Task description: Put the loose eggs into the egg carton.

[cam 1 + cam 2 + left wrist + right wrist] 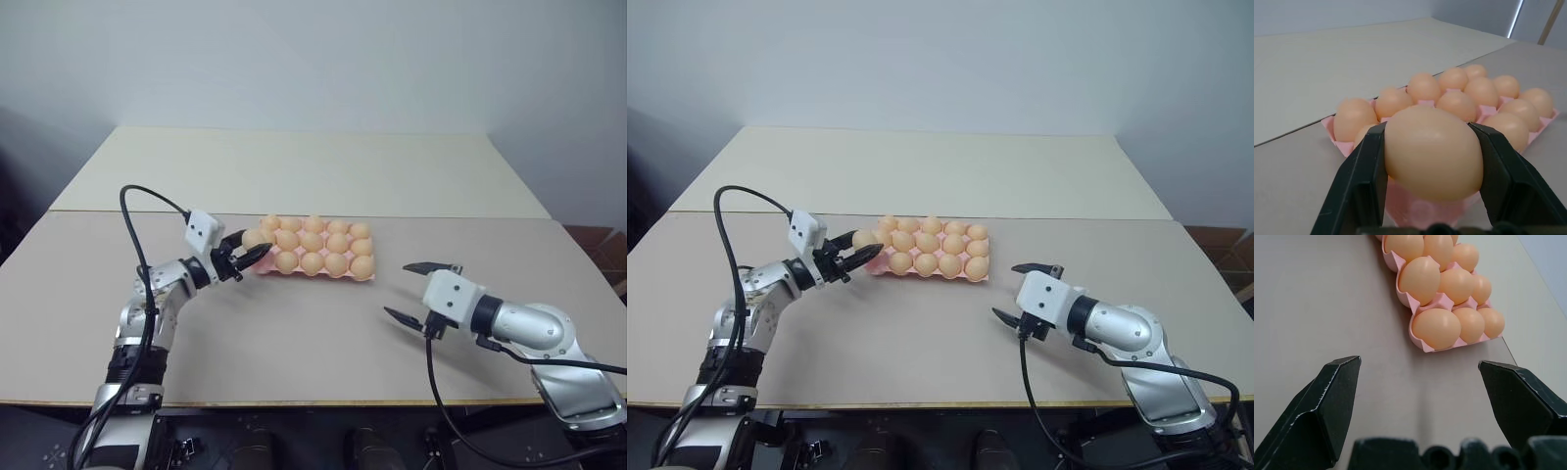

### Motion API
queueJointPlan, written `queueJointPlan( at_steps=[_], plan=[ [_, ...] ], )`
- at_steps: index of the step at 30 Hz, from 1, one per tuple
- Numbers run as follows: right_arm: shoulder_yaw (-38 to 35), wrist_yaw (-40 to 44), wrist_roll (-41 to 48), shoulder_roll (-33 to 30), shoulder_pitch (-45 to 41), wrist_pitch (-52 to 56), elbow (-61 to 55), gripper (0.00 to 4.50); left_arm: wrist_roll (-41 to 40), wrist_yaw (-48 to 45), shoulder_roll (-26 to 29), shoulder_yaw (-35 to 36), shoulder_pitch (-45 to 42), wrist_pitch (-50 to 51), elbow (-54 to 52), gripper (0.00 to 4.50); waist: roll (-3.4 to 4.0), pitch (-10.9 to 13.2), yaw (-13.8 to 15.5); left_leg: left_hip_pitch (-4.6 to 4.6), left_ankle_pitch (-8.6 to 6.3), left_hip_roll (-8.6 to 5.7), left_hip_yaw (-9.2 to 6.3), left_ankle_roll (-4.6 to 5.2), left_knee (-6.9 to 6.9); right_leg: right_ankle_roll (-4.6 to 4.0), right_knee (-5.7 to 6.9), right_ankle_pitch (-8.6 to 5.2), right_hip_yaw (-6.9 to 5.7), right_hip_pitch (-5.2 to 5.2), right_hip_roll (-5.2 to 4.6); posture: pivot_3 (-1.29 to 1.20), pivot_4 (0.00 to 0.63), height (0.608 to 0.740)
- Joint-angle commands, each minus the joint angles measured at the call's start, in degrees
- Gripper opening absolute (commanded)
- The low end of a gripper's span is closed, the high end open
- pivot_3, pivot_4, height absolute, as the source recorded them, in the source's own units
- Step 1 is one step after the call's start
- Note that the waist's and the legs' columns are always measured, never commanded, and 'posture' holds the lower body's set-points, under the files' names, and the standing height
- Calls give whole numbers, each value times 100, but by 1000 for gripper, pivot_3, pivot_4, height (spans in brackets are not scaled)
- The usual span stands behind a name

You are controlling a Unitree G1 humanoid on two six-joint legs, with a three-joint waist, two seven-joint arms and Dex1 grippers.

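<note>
Pink moulded egg carton [364, 277], lidless, lying flat near the middle of a pale beige table [294, 333]; cups set in three rows of five, nearly all of them filled with pale orange-tan eggs [312, 262] standing upright. One further egg [1434, 152], same colour and shape, held clear of the surface at the carton's left end, just beside the nearest corner cups; from the left wrist view it sits in front of and slightly above the carton's near edge, with the filled rows beyond it. Left gripper [247, 255]: two black fingers [1364, 188] clamped on the sides of that egg, one finger on each flank, arm reaching in from the left with the claw pointing roughly level toward the carton. Right gripper [421, 291]: black fingers [1327, 406] spread wide apart with nothing between them, hovering over bare tabletop to the right of the carton and apart from it; its wrist view looks along the carton's right end, where three eggs sit in the closest cups. Second table top [294, 166], lighter in tone, butted against the far edge of the first, a seam running between them just behind the carton.
</note>
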Motion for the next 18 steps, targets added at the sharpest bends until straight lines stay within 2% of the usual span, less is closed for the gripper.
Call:
queueJointPlan(
  at_steps=[1,5,13,18],
  plan=[
    [-154,-77,-6,-21,55,17,-251,4500,-90,-167,91,10,-128,150,1,3209,0,0,-15,0,0,0,0,0,-1,0,-1,0,2,0,1,0,150,740],
    [-165,-77,-10,-36,66,12,-241,4500,-137,-158,22,69,-192,150,25,4458,0,0,-6,-1,0,1,-1,0,-1,0,0,0,0,-2,1,0,150,740],
    [-146,-52,-32,-64,13,-4,-202,4500,-148,-318,144,109,-21,19,-224,4482,0,0,-6,-2,0,1,-1,0,0,-1,0,-1,1,-2,1,0,150,740],
    [-206,-31,-22,-109,55,-15,-224,4500,-462,-630,798,408,847,489,-1240,4482,0,0,-104,0,0,4,-1,0,-11,-1,-1,-1,4,-7,2,0,150,740]
  ],
)
